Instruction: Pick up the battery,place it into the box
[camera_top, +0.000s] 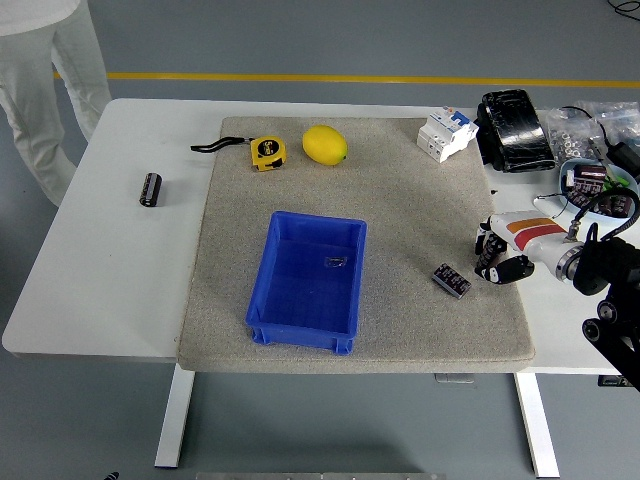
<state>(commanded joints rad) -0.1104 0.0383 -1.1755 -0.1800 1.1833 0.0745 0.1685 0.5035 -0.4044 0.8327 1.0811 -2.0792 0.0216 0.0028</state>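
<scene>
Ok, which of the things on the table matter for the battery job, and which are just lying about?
For the job:
- battery, on the mat beside the right hand
- blue box, mid-mat
- right hand, fingers curled around another battery

Lying about:
- tape measure
- lemon
- circuit breaker
- black cylinder on the bare table, left
- black pack and cables, far right
</scene>
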